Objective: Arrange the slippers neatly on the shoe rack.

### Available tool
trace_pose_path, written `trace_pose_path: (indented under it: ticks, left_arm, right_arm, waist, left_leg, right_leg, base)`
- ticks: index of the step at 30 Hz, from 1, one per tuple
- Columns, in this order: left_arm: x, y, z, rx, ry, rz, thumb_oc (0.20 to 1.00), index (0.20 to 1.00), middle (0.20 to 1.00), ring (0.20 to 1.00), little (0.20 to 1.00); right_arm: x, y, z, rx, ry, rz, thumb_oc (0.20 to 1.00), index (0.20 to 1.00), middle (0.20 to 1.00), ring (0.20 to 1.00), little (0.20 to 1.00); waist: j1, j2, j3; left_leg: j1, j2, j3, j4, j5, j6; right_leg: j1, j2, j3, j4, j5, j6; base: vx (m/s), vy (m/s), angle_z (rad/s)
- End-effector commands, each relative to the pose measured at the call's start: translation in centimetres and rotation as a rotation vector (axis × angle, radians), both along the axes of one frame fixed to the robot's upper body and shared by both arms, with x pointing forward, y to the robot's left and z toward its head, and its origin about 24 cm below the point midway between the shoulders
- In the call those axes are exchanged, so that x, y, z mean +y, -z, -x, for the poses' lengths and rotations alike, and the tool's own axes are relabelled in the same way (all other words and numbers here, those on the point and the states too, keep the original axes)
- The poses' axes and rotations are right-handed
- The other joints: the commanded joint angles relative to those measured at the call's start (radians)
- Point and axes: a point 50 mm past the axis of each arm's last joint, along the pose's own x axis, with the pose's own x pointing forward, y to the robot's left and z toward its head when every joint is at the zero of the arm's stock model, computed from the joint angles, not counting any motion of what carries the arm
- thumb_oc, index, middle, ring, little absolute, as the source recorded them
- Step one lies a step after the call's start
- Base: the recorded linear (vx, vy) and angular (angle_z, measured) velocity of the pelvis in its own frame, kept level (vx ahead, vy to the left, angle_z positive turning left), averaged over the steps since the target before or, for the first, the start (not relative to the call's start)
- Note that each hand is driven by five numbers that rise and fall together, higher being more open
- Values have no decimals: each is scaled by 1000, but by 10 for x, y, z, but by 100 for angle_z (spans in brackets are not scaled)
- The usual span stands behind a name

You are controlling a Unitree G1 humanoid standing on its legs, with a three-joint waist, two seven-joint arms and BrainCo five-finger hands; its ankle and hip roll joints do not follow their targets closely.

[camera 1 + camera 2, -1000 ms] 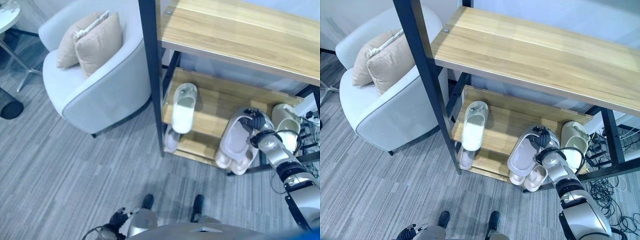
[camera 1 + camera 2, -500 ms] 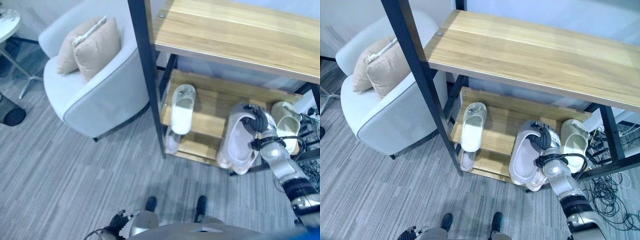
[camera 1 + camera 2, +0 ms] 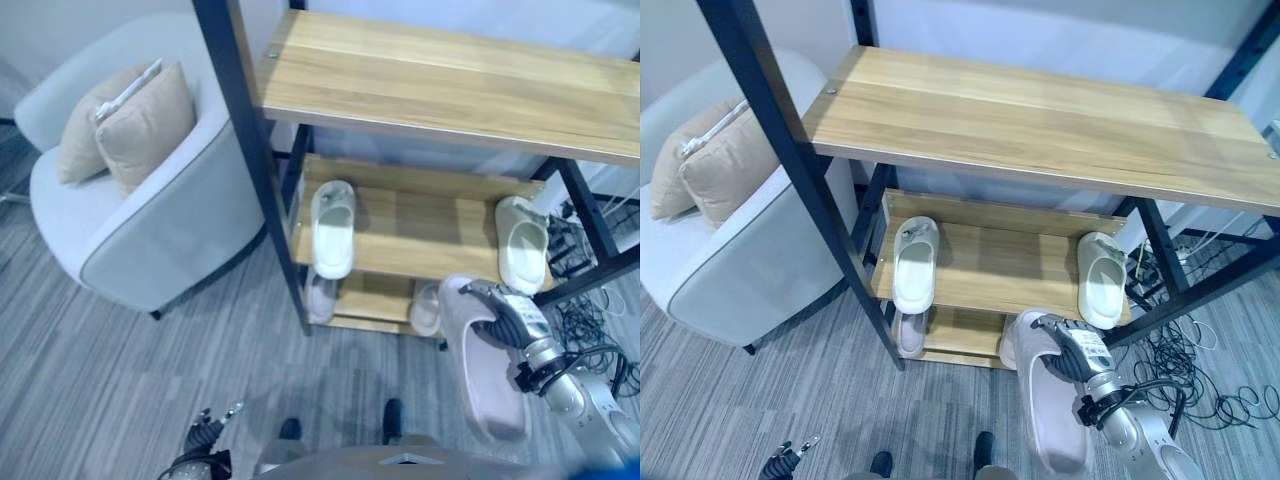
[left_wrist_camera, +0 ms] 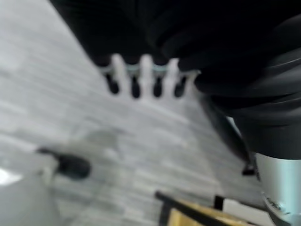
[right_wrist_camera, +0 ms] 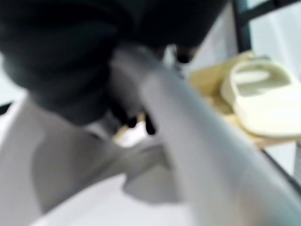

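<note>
Right eye view shows the right robot hand [image 3: 1077,352] clutching a pale slipper [image 3: 1050,420]; left wrist view shows straight fingers [image 4: 141,75].

A pale grey armchair [image 3: 150,240] is seen on the grey striped carpet [image 3: 120,370]. Two beige cushions [image 3: 120,135] are propped upright against its backrest, one just beside the other. A tangle of cables [image 3: 1185,365] is spread on the carpet near a pale wall [image 3: 1040,40].
</note>
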Motion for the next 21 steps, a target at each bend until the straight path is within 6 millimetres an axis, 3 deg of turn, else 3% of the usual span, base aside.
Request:
trace_pose_path:
  ticks: [1,4,6,11,12,14,17,19,20,21]
  left_arm:
    - [4,-1,-8,-27,-68,-14,1000,1000,1000,1000,1000]
    - [2,-1,-8,-72,-148,11,1000,1000,1000,1000,1000]
    - [6,-8,-19,-156,-184,-25,1000,1000,1000,1000,1000]
    - [14,-22,-49,-299,-305,-53,1000,1000,1000,1000,1000]
    - [14,-22,-50,-301,-307,-53,1000,1000,1000,1000,1000]
    - [13,-29,-67,-366,-332,-41,1000,1000,1000,1000,1000]
    - [15,-43,-94,-488,-382,-16,1000,1000,1000,1000,1000]
    - [17,-48,-101,-516,-395,-16,1000,1000,1000,1000,1000]
    - [17,-59,-120,-582,-384,-9,1000,1000,1000,1000,1000]
    - [17,-64,-127,-614,-391,-3,1000,1000,1000,1000,1000]
  right_arm:
    - [1,-23,-5,-87,-101,55,200,200,200,200,200]
    - [0,-12,4,-30,-91,49,200,200,200,200,200]
    - [1,-8,6,-16,-82,24,200,200,200,200,200]
    - [4,0,1,12,-97,0,200,200,200,200,200]
    - [4,0,1,10,-98,0,200,200,200,200,200]
    - [2,2,-8,18,-109,26,200,200,200,200,200]
    - [-7,2,-31,4,-47,20,200,200,200,200,200]
    - [-7,-2,-39,-23,-40,20,200,200,200,200,200]
    - [-5,-13,-58,-88,-36,38,200,200,200,200,200]
    - [-4,-21,-66,-122,-38,50,200,200,200,200,200]
  waist:
    - [12,11,-55]
    - [3,7,-60]
    - [1,2,-40]
    - [-8,-11,105]
    - [-10,-11,104]
    - [-17,-8,145]
    - [-17,0,158]
    - [-15,2,163]
    - [-8,4,171]
    - [-6,3,164]
  left_leg:
    - [-46,25,-39,39,22,-20]
    - [-39,26,-32,110,-9,-23]
    - [-49,23,-34,186,-34,-27]
    - [-163,28,-47,424,-120,-31]
    - [-174,28,-48,435,-125,-31]
    - [-297,30,-69,551,-156,-25]
    - [-508,15,-94,754,-220,-3]
    - [-580,6,-97,828,-242,-1]
    - [-728,-19,-100,960,-270,4]
    - [-792,-27,-102,1032,-312,4]
  right_leg:
    - [153,-27,-6,69,-173,74]
    - [168,-28,-1,120,-207,67]
    - [163,-28,4,194,-242,59]
    - [28,-46,22,469,-335,43]
    - [18,-47,23,480,-340,43]
    - [-102,-53,39,602,-370,30]
    - [-308,-52,71,808,-443,3]
    - [-379,-54,76,882,-470,-2]
    - [-524,-59,87,1007,-511,-19]
    - [-587,-59,104,1072,-556,-26]
  base:
    - [19,-18,-7]
    - [21,-32,-1]
    - [1,-28,4]
    - [-184,-25,-1]
    - [-213,-7,5]
    - [-269,14,7]
    - [-267,25,-6]
    - [-199,19,-14]
    - [-151,-10,-1]
    - [-206,-10,-10]
